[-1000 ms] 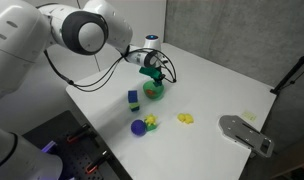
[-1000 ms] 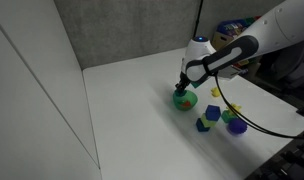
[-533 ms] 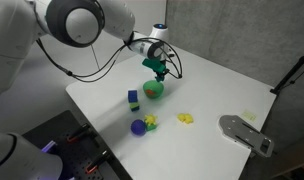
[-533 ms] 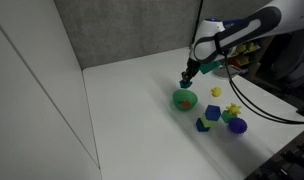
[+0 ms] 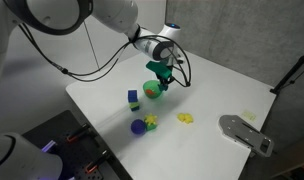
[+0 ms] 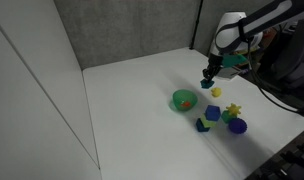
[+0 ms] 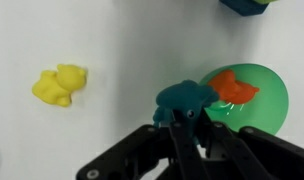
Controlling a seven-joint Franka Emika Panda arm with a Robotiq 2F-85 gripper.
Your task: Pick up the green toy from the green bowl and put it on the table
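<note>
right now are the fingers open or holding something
Gripper: closed, holding the small teal-green toy piece.

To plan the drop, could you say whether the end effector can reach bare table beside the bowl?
Probably yes: the end effector, holding the toy, hangs over bare table beside the bowl.

Counts: 1 green bowl (image 6: 184,100), 2 green toys (image 7: 187,97), 1 orange toy (image 7: 233,86), 2 yellow toys (image 5: 186,119), 2 blue blocks (image 6: 212,112), 1 purple ball (image 6: 238,126), 1 grey flat object (image 5: 247,135).
</note>
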